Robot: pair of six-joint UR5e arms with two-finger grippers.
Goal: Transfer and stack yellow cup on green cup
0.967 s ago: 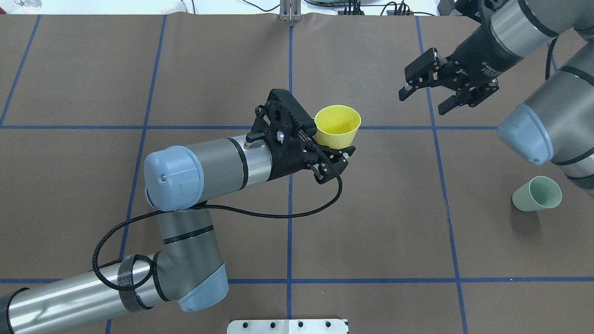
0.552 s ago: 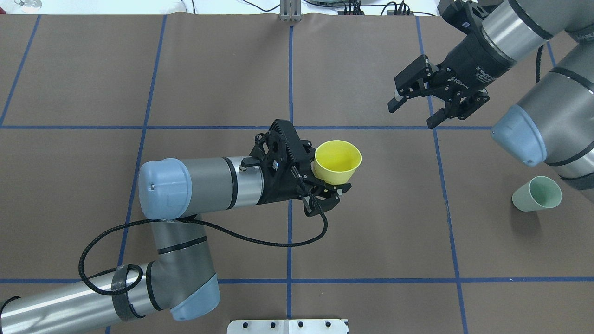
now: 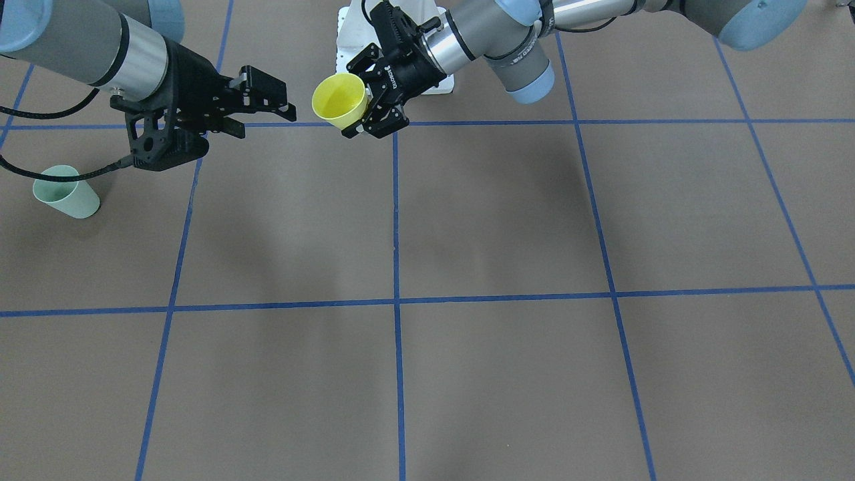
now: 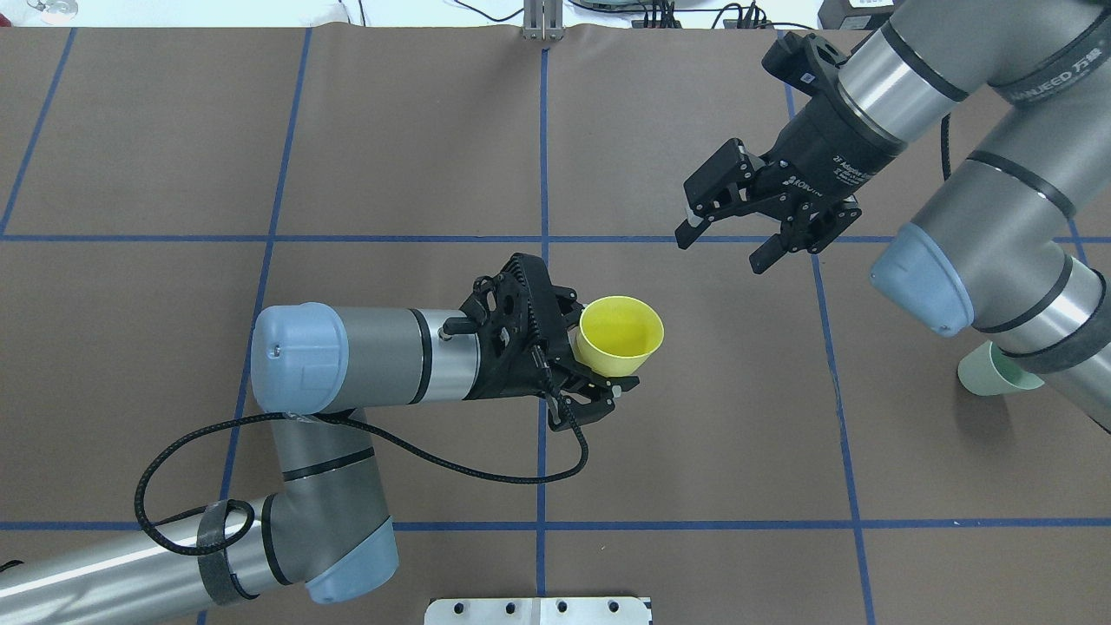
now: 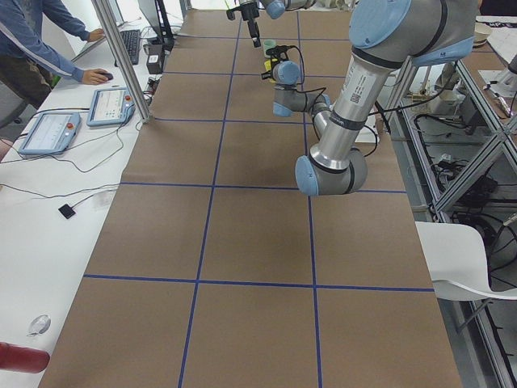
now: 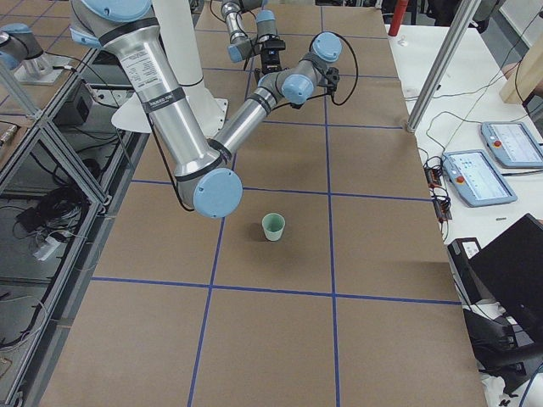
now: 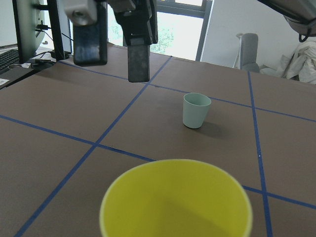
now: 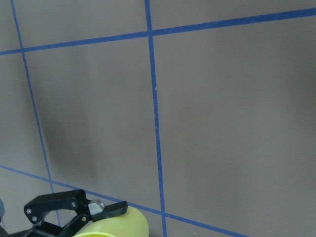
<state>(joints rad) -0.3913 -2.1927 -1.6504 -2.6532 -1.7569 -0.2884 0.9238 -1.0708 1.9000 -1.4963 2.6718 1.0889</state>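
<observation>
**Yellow cup** [image 4: 621,334]. Tilted, mouth angled up and toward the right gripper, carried clear of the table [image 4: 694,451] near its centre, just right of the middle blue tape line [image 4: 542,130]. Empty inside.

**Left gripper** [image 4: 597,365]. Jaws closed on the yellow cup's lower wall. The rim and upper wall are free.

**Right gripper** [image 4: 722,247]. Jaws wide apart and empty. It sits farther forward and to the right of the yellow cup, well apart from it, fingers pointed toward it.

**Green cup** [image 3: 65,192]. Stands upright on the table at the right, on the side nearer the robot and well apart from both grippers. The right arm partly covers it in the overhead view.

**Step in hand (judged).** Hand-over of the yellow cup from left gripper to right.

**Handling notes (judged).**
- The right fingers should straddle the free upper wall, clear of the left fingers.
- The right jaws should close fully before the left jaws open.
- The wall is thin and tapered, so a light, level squeeze suits it. Too firm may buckle it, and too low may let it slide.
- The mouth should stay up throughout.
- For stacking, the cup should be centred over the green cup's mouth and lowered straight, since an off-centre touch could tip the green cup.
</observation>
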